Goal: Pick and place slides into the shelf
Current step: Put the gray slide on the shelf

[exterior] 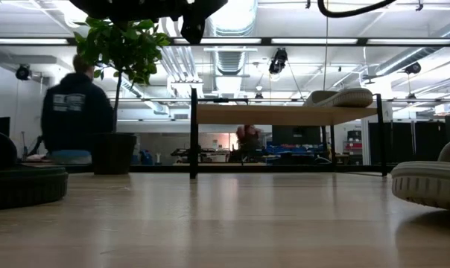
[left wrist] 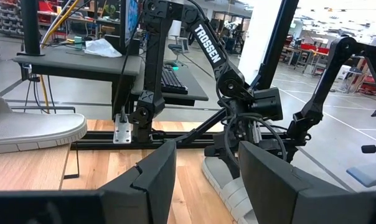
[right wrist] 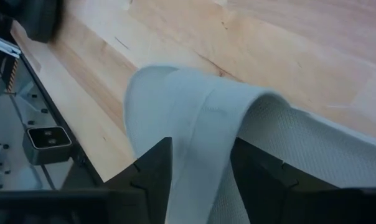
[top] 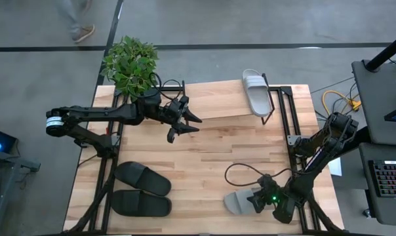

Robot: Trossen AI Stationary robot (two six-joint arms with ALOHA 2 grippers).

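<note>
Right gripper (right wrist: 200, 171) fingers straddle a grey slide's strap (right wrist: 203, 118), grip unconfirmed, sole cut off. Left gripper (top: 183, 120) hovers, fingers apart, empty.

Robotics lab: exposed ceiling ducts (exterior: 232, 30)

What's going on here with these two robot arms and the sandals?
The right gripper is down at the table's near right, its fingers straddling the strap of a grey-white slide. The other grey-white slide already lies on the shelf. Two black slides wait near left. The left gripper hovers open, empty.
</note>
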